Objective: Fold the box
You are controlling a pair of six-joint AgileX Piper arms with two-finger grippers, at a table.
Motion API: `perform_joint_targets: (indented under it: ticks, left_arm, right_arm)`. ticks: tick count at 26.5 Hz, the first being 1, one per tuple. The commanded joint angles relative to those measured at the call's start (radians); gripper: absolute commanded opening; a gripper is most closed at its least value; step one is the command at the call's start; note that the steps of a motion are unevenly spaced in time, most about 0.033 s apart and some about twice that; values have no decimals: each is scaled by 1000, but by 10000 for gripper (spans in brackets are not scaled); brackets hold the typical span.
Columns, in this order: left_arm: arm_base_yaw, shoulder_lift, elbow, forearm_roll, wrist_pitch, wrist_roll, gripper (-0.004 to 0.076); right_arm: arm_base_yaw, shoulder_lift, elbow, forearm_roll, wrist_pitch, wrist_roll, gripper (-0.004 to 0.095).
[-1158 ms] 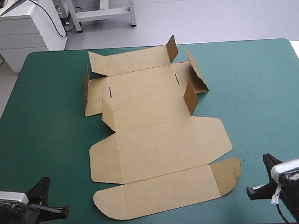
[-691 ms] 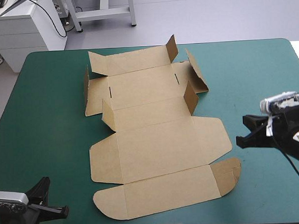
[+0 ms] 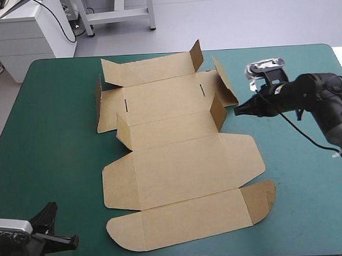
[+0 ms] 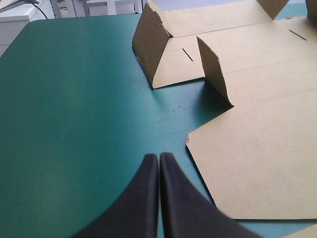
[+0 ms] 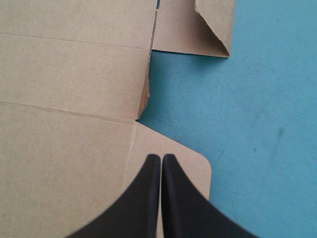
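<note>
The brown box point(image 3: 177, 156) lies as a cut sheet in the middle of the teal-green table, most panels flat and several small side flaps standing up at its far half. My right gripper point(image 3: 239, 111) hovers just beyond the sheet's right side, pointing at the raised right flap point(image 3: 218, 111). In the right wrist view this gripper point(image 5: 161, 158) is shut and empty above a rounded flap of the box point(image 5: 74, 74). My left gripper point(image 3: 75, 240) rests at the table's near left corner, shut and empty point(image 4: 159, 157), with the box point(image 4: 257, 148) ahead and to one side.
Bare teal-green cover point(image 3: 53, 137) surrounds the sheet on the left, right and near sides. A white cabinet point(image 3: 27, 32) stands beyond the table's far left corner.
My right arm has swung from the near right corner up and inward to the box's right side by the raised flap. The left arm and the box have not moved.
</note>
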Motion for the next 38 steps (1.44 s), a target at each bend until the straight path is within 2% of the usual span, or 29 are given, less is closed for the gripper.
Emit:
perform_joint_targets:
  ticks: [1,7,9,11,16,17,19,29,31,32,34,35,36,37,38]
  left_arm:
    - [-4,-7,-33,-8,-73,-5,-8]
    - [-4,-7,-33,-8,-73,-5,-8]
    - [-4,-7,-33,-8,-73,-5,-8]
    - [-4,-7,-33,-8,-73,-5,-8]
    - [-4,-7,-33,-8,-73,-5,-8]
    - [-4,-7,-33,-8,-73,-5,-8]
    - [-4,-7,-33,-8,-73,-5,-8]
    - [-4,-7,-33,-8,-73,-5,-8]
    - [-4,-7,-33,-8,-75,-5,-8]
    - [-4,-7,-33,-8,-75,-5,-8]
    - [-4,-7,-33,-8,-75,-8,-8]
    - [-4,-7,-33,-8,-75,-8,-8]
    - [-4,-7,-33,-8,-75,-8,-8]
    - [-4,-7,-33,-8,-75,-8,-8]
    - [-4,-7,-33,-8,-75,-8,-8]
  right_arm:
    - [26,58,-92,-1,-44,14,3]
    - [30,265,-291,21,41,-4,8]
    - [30,314,-355,47,88,-48,62]
    - [30,357,-412,74,131,-77,187]
    - [35,433,-500,78,158,-72,620]
    - [36,442,-513,72,156,-69,680]
    - [39,463,-526,69,156,-69,728]
    - [49,591,-536,73,192,-69,722]
    - [61,607,-537,73,200,-69,693]
    - [69,618,-540,70,205,-76,650]
    - [93,642,-559,48,216,-72,478]
    - [98,651,-582,31,226,-63,303]
    - [99,651,-594,31,226,-61,190]
    - [99,651,-621,22,226,-61,-25]
    - [97,651,-640,13,240,-59,-11]
